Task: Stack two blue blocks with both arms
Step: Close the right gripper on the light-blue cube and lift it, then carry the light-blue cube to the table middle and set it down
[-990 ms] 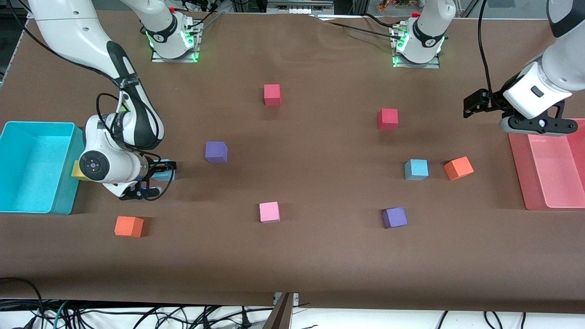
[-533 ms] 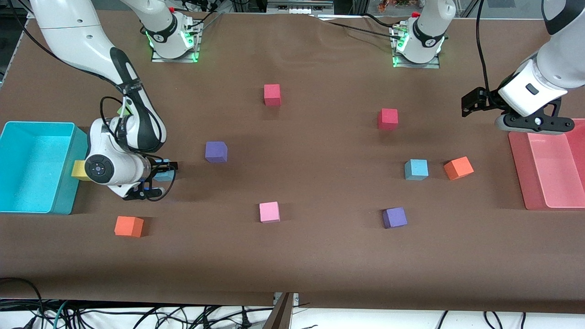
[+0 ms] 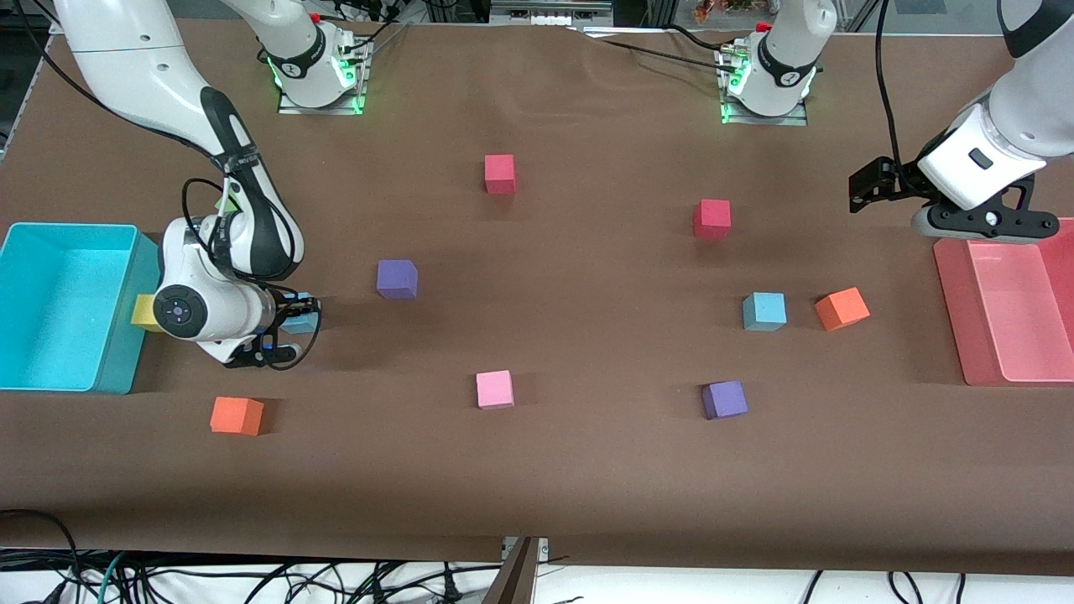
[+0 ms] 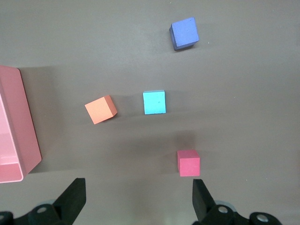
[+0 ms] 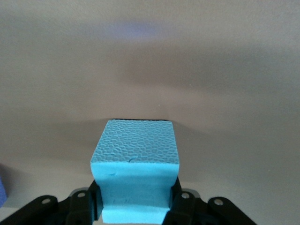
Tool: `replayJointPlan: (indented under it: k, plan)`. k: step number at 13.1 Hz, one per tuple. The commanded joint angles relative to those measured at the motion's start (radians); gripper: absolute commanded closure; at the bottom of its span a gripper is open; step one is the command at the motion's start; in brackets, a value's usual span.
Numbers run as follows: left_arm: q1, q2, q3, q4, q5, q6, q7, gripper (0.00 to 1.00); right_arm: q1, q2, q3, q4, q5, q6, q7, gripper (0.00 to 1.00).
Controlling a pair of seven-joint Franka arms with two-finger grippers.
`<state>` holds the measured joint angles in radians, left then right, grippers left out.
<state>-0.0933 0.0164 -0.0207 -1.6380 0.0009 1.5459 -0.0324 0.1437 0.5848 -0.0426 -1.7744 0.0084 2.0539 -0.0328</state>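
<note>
Clamped on a blue block (image 3: 300, 320), the right gripper (image 3: 294, 319) sits low at the table surface toward the right arm's end of the table; the right wrist view shows the block (image 5: 135, 176) pressed between the two black fingers (image 5: 182, 204), one on each side face. Just beside this arm stands the cyan bin (image 3: 25, 377); its inside shows only bare floor. A yellow block (image 3: 144, 312) lies against the bin's outer wall, partly hidden by the arm. An orange block (image 3: 236, 415) lies nearer to the front camera than the gripper.

Toward the middle of the table are a purple block (image 3: 397, 278), a pink block (image 3: 494, 389) nearer to the camera, and a red block (image 3: 499, 174) farther from it.

Toward the left arm's end lie a second red block (image 3: 711, 218), a second purple block (image 3: 724, 399), the second blue block (image 3: 764, 311) and, just beside it but apart, a second orange block (image 3: 841, 308). That blue block rests alone on the table, well apart from the gripped one.

The left gripper (image 4: 138, 201) hangs in the air with its fingers spread wide and nothing between them, over bare table beside the pink tray (image 3: 952, 285). The part of the tray in view has nothing in it.
</note>
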Motion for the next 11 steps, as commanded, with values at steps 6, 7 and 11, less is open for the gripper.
replayJointPlan:
  k: [6, 7, 11]
  plan:
    - [0.001, -0.020, 0.001, -0.009, 0.008, -0.003, -0.009, 0.00, 0.094, 0.004, 0.009, 0.285, 0.083, -0.293, 0.084, 1.00]
    - [0.001, -0.020, 0.001, -0.008, 0.008, -0.003, -0.009, 0.00, 0.127, 0.004, 0.009, 0.302, 0.114, -0.308, 0.115, 1.00]
    - [0.003, -0.020, 0.002, -0.009, 0.008, -0.003, -0.009, 0.00, 0.310, 0.059, 0.012, 0.429, 0.147, -0.308, 0.373, 1.00]
